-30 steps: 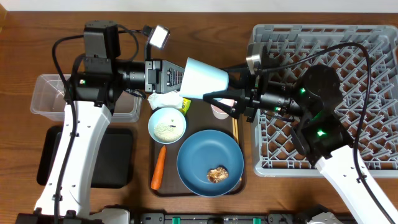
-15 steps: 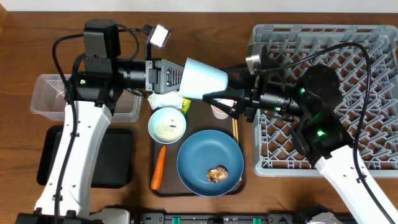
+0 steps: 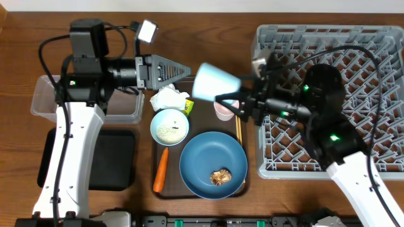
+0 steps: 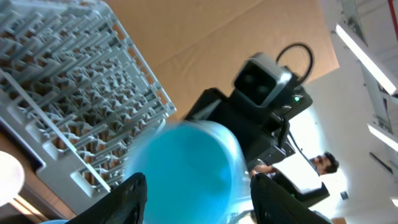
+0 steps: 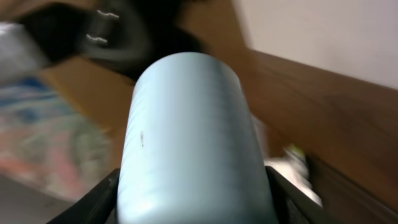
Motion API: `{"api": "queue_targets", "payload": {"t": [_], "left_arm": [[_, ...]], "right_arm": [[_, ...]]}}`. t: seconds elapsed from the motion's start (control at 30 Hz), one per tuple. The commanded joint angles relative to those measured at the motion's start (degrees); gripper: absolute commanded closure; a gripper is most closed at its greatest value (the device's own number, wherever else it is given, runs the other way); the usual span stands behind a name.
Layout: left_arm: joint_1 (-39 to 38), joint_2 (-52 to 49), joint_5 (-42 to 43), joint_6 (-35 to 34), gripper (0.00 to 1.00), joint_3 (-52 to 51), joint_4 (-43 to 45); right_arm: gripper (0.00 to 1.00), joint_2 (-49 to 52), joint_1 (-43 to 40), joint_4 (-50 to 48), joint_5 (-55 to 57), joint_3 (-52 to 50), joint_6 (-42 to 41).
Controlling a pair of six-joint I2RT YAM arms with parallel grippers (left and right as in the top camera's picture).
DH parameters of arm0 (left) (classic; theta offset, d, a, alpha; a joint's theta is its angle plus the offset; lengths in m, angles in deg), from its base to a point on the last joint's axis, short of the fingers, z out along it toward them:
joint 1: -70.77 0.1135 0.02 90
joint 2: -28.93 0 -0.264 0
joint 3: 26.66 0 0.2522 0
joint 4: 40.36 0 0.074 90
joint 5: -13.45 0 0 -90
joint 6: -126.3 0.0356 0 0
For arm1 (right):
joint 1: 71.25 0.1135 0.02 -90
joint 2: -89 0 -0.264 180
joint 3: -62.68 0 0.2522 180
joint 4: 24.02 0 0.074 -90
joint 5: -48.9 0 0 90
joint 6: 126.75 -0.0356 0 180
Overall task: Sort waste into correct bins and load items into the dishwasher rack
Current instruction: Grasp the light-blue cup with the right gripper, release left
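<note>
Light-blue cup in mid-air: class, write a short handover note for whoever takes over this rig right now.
Left claw: open, empty, raised above the table.
Right claw: shut on the light-blue cup, held in the air beside the dishwasher rack.
On the brown tray: blue plate with brown scrap, white bowl with rice, carrot, crumpled paper, pinkish cup, chopsticks.
Done: nothing visible in the rack, clear tub or black tray.
Left: rack the cup and other dishes; bin the waste.
</note>
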Motion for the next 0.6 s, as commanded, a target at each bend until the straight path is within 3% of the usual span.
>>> {"api": "queue_targets", "payload": {"t": [0.0, 0.33, 0.57], "left_arm": [[1.4, 0.1, 0.8, 0.1, 0.45, 0.7, 0.2], [1.9, 0.1, 0.8, 0.1, 0.45, 0.7, 0.2], [1.9, 0.1, 0.8, 0.1, 0.45, 0.7, 0.2]], "right_arm": [[0.58, -3.6, -2.6, 5.3, 12.7, 0.6, 2.7], [0.55, -9.9, -18.3, 27.3, 33.9, 0.6, 6.3], [0.56, -9.5, -35.6, 31.5, 37.3, 0.6, 5.8]]}}
